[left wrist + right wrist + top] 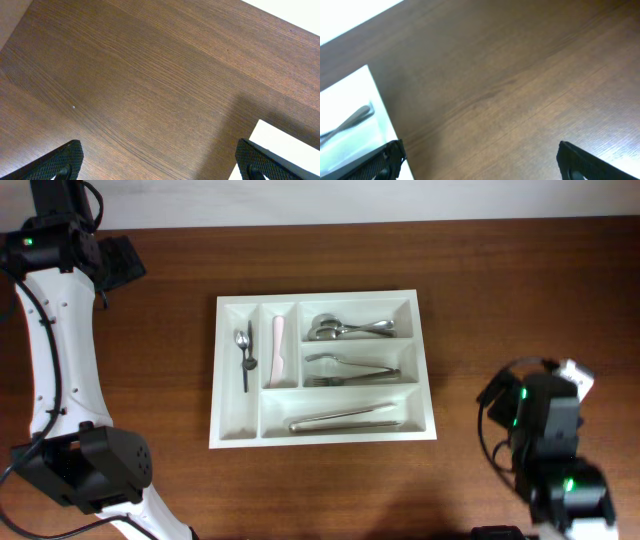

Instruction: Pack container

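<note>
Both the left hand [162,166] and the right hand [481,166] hover over bare tabletop [500,280], fingers wide apart and empty. The container [235,418] lies between them, well apart from each, with cutlery [345,330] inside. A low reach from either side could clip its wall and skid it.

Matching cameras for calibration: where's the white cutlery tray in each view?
Overhead: cutlery tray at centre of the picture.
Left wrist: only its white corner, bottom right.
Right wrist: its corner at the left edge, utensil handle inside.
Shared landmark: the dark wooden table under it.
</note>
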Controlling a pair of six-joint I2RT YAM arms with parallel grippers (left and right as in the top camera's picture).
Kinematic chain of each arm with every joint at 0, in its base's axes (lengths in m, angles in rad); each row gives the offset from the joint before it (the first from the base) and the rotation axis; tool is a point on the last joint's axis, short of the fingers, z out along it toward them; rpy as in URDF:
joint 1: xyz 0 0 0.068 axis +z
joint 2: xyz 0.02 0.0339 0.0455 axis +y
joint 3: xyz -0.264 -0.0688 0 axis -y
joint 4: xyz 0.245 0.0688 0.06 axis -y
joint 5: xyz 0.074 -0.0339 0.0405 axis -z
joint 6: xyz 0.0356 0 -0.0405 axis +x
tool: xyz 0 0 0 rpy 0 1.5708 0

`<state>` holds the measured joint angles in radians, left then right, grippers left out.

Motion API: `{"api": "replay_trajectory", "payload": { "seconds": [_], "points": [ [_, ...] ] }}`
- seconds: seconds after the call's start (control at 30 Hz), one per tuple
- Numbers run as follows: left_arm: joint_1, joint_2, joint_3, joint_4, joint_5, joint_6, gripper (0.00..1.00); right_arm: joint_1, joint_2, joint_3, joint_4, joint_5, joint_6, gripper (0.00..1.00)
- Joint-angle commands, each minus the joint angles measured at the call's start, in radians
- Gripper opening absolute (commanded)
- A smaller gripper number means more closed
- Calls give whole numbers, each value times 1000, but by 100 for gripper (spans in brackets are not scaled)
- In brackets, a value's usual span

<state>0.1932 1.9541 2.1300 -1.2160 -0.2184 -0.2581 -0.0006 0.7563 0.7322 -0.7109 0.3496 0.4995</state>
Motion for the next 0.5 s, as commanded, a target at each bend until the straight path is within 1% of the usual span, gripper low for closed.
{"api": "replay_trajectory", "payload": {
  "seconds": [0.0,0.1,0.17,0.27,0.47],
  "points": [
    [1,-5,8,-1,-7,-3,99,-6,-121,-140,106,-29,-114,99],
    [1,-5,8,-1,-7,-3,99,-6,-206,-263,243,-82,-246,99],
    [2,-5,8,-1,-7,-3,99,-6,-249,-327,312,-131,-308,99],
    [1,-5,8,-1,-7,-3,99,-6,-298,-400,354,-171,-328,99],
    [1,-5,8,-1,-7,-3,99,-6,-420,-507,346,-188,-357,99]
  ]
}}
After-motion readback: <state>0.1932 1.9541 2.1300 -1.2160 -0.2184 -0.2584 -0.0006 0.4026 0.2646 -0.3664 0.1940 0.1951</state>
